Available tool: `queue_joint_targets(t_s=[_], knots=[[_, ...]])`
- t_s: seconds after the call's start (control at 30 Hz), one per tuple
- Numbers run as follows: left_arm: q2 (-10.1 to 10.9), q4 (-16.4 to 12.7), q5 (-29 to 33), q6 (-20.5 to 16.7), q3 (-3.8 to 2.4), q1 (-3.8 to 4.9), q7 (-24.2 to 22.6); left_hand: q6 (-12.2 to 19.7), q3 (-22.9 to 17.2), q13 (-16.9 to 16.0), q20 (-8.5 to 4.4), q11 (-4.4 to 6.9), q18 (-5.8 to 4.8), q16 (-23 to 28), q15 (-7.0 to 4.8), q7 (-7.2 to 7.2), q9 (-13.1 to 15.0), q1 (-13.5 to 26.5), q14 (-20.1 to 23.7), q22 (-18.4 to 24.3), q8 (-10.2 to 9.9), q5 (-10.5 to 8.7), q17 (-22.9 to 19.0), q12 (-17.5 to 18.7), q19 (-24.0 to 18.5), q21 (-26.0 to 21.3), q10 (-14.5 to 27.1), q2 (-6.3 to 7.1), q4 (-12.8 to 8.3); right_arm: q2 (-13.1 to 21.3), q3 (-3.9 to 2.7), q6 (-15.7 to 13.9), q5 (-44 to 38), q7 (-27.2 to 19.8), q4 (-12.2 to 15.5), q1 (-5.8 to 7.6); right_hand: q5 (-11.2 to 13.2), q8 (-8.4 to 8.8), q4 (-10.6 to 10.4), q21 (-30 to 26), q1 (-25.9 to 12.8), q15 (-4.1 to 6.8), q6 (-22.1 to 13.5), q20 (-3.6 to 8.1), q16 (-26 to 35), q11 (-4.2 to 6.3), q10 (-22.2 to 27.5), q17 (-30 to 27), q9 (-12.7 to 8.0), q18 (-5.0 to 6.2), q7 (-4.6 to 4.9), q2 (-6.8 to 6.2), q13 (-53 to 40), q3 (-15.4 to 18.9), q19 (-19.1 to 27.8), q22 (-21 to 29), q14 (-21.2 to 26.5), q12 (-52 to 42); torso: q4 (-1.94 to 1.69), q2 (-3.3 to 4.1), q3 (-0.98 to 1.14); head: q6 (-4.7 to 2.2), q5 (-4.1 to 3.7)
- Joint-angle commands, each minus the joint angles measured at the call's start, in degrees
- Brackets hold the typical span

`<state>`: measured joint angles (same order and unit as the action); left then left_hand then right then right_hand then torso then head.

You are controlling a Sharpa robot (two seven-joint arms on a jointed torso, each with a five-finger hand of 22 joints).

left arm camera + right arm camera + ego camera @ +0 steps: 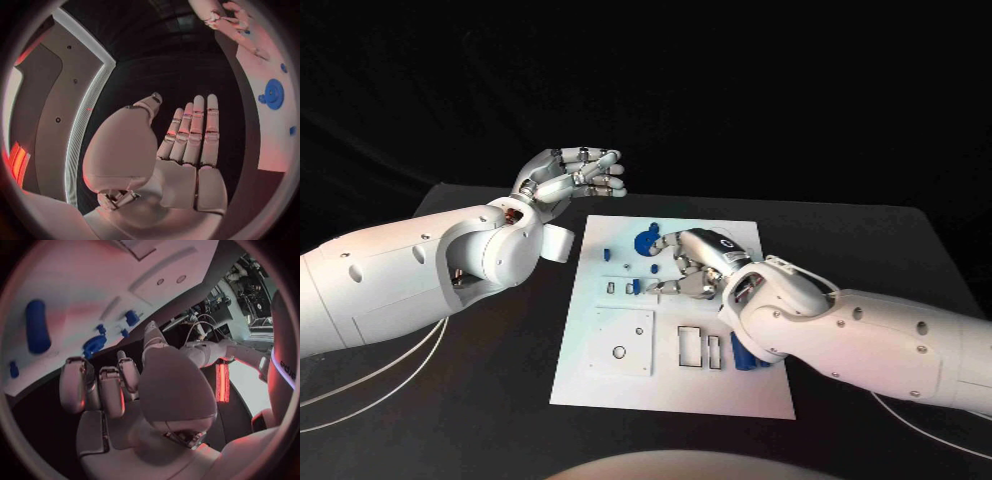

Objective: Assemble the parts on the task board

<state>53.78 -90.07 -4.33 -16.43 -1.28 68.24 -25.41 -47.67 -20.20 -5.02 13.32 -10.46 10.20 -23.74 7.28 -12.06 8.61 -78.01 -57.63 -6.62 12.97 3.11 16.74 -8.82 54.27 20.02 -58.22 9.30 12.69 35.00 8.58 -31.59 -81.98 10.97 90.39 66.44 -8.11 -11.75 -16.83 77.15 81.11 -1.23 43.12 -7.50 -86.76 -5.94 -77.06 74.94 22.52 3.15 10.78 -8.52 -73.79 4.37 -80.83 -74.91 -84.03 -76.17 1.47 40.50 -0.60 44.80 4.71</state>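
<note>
Silver fingers (678,288) of the right hand (692,262) curl well above the white task board (678,385), near small blue parts (633,287); whether they pinch one, cannot tell. Left hand (568,179) hovers off the board's far corner, fingers (196,131) straight, apart, empty. Round blue gear part (643,241) sits on the board's far end. Likely picking step; next move needs a firm pinch, then alignment to a slot.

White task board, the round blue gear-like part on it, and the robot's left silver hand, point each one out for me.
white task board (675,395), head view, bare near edge.
round blue gear-like part (273,93), left wrist view, its disc face.
left silver hand (574,176), head view, middle of the hand.
</note>
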Motion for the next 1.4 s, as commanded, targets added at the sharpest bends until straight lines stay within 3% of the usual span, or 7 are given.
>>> queue_joint_targets(t_s=[0.03, 0.2, 0.27, 0.4, 0.47, 0.97, 1.4], knots=[[0.0, 0.9, -7.4, 2.6, -0.04, 0.05, 7.2, -0.4, 1.7, -1.9, -1.64, 1.19, 0.24, -7.8, -1.53, -1.22, 1.3, 2.3, -3.1, -1.6, 3.1, 0.02, 4.4, -4.1, 3.7, 3.4, -1.9, 0.08, 2.8, 3.1, -0.17, -3.6, 10.3, -8.6, 2.1, 1.60, -0.7, -1.06, 0.2, -0.5, 0.3, -0.11, 1.7, 0.04, 0.3, 0.31, 0.0, 5.3, 0.0, 0.77, -0.29, 1.31, 0.0, -0.6, 0.3, -3.8, -3.7, -0.4, 0.31, -0.53, 0.10, 0.22, 0.39], [-0.2, 2.4, -15.1, 6.7, -0.04, 0.07, 15.7, 2.0, 5.8, -15.9, -6.15, 4.55, 0.40, -34.4, -4.78, 2.64, 9.6, 6.5, -6.8, -10.5, 17.4, 0.06, 20.5, -25.1, 8.7, 18.9, -0.6, -1.55, 4.2, 8.9, -0.23, -1.2, 21.4, -13.8, 5.1, 4.45, -2.7, -2.12, 0.6, -1.1, 2.2, 0.29, 2.4, 0.44, 0.6, 0.73, 0.2, 4.9, 0.1, 0.89, -0.70, 3.13, 0.2, -1.5, 0.7, -3.5, -3.6, -0.3, 0.67, -1.12, 0.18, 0.50, 0.67], [-0.4, 2.8, -17.8, 9.7, -0.04, 0.08, 19.8, 4.1, 6.7, -23.7, -7.02, 6.17, 0.15, -49.5, -6.56, 2.91, 13.4, 7.7, -16.2, -15.9, 23.4, 0.49, 38.9, -37.0, 9.1, 27.5, 0.8, -2.80, 3.9, 10.6, -0.23, -0.5, 24.1, -14.7, 5.7, 5.28, -3.6, -2.32, 0.5, -1.0, 2.3, 0.34, 2.4, 0.51, 0.5, 0.79, 0.2, 5.1, 0.1, 0.85, -0.76, 3.23, 0.2, -1.5, 0.6, -3.6, -3.6, -0.4, 0.74, -1.32, 0.27, 0.69, 0.73], [-1.1, 3.2, -27.0, 14.7, -0.04, 0.11, 27.8, 4.8, 6.9, -30.4, -7.76, 7.07, 0.33, -56.0, -7.50, 4.48, 17.4, 9.3, -21.6, -21.1, 29.4, 0.05, 48.7, -47.7, 6.8, 35.6, 2.0, -4.26, 4.0, 13.3, -0.24, 0.5, 27.3, -15.5, 5.8, 6.51, -3.8, -2.41, 0.5, -0.8, 2.4, 0.37, 2.4, 0.53, 0.4, 0.81, 0.1, 5.3, 0.1, 0.77, -0.78, 3.28, 0.2, -1.5, 0.4, -3.8, -3.7, -0.4, 0.71, -1.71, 0.49, 0.81, 0.70], [-1.8, 3.2, -34.9, 16.0, -0.04, 0.23, 32.5, 3.6, 7.4, -43.7, -8.61, 8.21, -1.26, -60.0, -8.52, 5.67, 19.0, 10.2, -26.0, -32.9, 31.7, 0.06, 56.5, -58.4, 11.9, 44.3, -6.5, -4.59, 4.1, 14.5, -0.24, 1.0, 28.4, -15.6, 5.4, 6.88, -3.9, -2.41, 0.5, -0.5, 2.4, 0.37, 2.4, 0.54, 0.4, 0.81, 0.0, 5.5, 0.1, 0.69, -0.78, 3.27, 0.1, -1.5, 0.2, -4.0, -3.7, -0.5, 0.56, -1.87, 0.60, 1.16, 0.62], [-7.8, 5.6, -52.2, 24.5, 0.37, 2.24, 49.8, 2.9, 10.6, -48.7, -9.53, 9.24, -2.07, -61.3, -9.47, 6.85, 21.9, 13.8, -27.7, -39.1, 34.7, -0.02, 59.4, -62.3, 13.2, 49.3, -9.3, -4.45, 4.2, 15.6, -0.24, 2.1, 30.0, -14.7, 2.9, 7.32, -4.5, -2.54, 0.6, -0.2, 2.7, 0.42, 2.3, 0.60, 0.3, 0.86, 0.0, 5.7, 0.0, 0.61, -0.81, 3.34, 0.1, -1.4, 0.0, -4.3, -3.8, -0.5, 0.43, -1.86, 0.63, 1.51, 1.10], [-11.2, 7.8, -56.9, 29.2, 1.12, 3.71, 53.8, 3.6, 12.1, -50.4, -9.77, 9.50, -2.54, -61.9, -9.72, 7.09, 23.2, 14.6, -28.3, -42.2, 35.6, 0.00, 61.0, -63.5, 14.5, 51.3, -10.3, -5.57, 4.2, 15.0, -0.22, 2.4, 30.1, -14.0, 1.9, 7.28, -5.2, -2.68, 0.5, -0.1, 2.9, 0.46, 2.3, 0.65, 0.3, 0.89, -0.1, 5.7, 0.0, 0.58, -0.84, 3.48, 0.0, -1.5, -0.1, -4.4, -3.8, -0.6, 0.49, -1.89, 0.67, 1.97, 1.28]])
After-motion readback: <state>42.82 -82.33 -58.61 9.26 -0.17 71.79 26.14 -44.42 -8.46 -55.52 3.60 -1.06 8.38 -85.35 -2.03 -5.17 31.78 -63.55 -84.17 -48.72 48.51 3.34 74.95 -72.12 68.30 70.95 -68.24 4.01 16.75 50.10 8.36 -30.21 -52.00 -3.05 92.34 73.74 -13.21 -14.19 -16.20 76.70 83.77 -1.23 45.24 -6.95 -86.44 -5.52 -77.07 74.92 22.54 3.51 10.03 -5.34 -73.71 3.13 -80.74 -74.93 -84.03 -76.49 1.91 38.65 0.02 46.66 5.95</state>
